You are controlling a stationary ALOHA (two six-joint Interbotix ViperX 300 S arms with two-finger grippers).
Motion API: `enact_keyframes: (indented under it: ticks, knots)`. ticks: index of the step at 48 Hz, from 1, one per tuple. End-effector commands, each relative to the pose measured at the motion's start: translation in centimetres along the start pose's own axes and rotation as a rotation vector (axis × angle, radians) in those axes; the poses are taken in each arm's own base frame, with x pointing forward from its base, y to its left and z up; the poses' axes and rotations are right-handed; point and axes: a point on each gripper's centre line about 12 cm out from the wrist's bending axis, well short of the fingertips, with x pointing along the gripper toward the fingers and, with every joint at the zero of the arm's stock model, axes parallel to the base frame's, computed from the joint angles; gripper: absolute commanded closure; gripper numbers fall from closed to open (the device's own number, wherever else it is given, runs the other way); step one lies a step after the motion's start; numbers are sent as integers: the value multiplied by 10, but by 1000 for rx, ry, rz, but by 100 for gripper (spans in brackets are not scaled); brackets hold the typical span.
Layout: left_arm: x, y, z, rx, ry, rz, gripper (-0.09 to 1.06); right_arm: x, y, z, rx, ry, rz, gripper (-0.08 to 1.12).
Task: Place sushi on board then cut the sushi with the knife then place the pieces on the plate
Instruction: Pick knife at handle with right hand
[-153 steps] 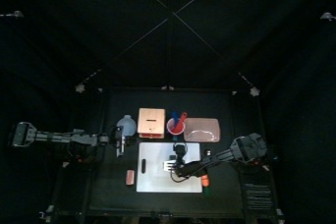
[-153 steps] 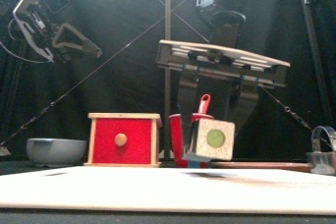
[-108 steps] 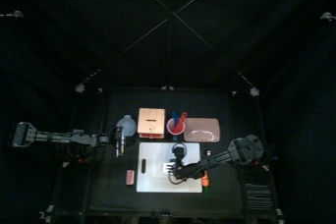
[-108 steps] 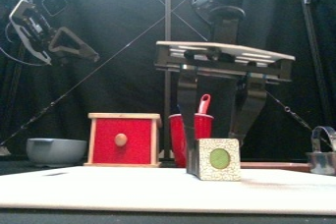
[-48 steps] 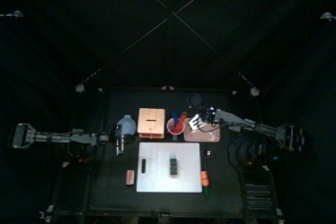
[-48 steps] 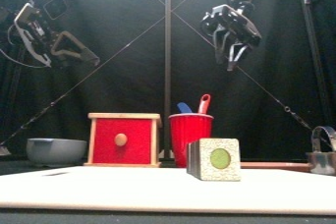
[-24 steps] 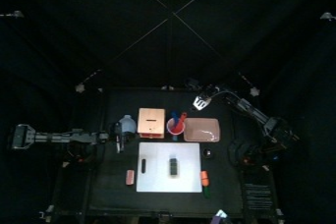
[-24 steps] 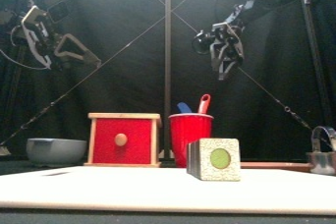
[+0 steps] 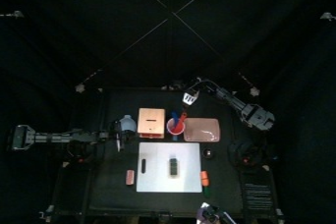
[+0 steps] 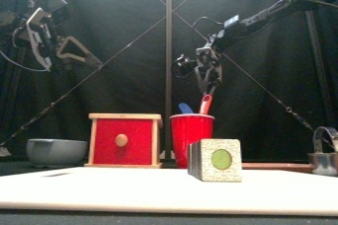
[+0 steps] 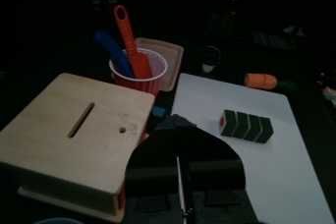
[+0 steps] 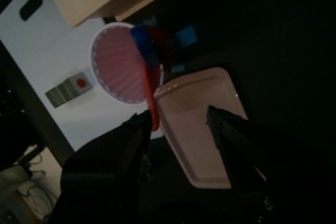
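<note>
Sushi roll (image 9: pixel 175 166) already on the white cutting board (image 9: pixel 155 159); right claw (image 10: pixel 205 79), released, hangs directly over the red knife (image 10: pixel 205 104); cutting, plating remain.

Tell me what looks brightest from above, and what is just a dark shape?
Top view: the white board is the brightest patch, with the black curtain behind it almost lightless. Front view: the red cup stands well lit against the dark. Right wrist view: the right hand is only a dark silhouette over the pink tray.
</note>
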Motion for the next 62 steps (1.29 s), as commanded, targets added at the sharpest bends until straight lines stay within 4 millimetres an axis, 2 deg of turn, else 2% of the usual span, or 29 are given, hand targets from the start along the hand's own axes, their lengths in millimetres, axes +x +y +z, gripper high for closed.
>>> enact_keyframes:
  ticks: [1, 26, 33, 62]
  knots:
    - [3, 0, 10, -2, -27, 3, 98, -9, 9, 5, -32, -15, 1, 20]
    - [2, 5, 7, -4, -21, 22, 98, 15, 28, 5, -72, 51, 23, 20]
    - [1, 5, 7, -5, -19, 22, 98, 27, 26, 4, -65, 83, 28, 20]
    - [0, 6, 2, -11, -9, 27, 98, 47, 27, -1, -74, 148, 10, 22]
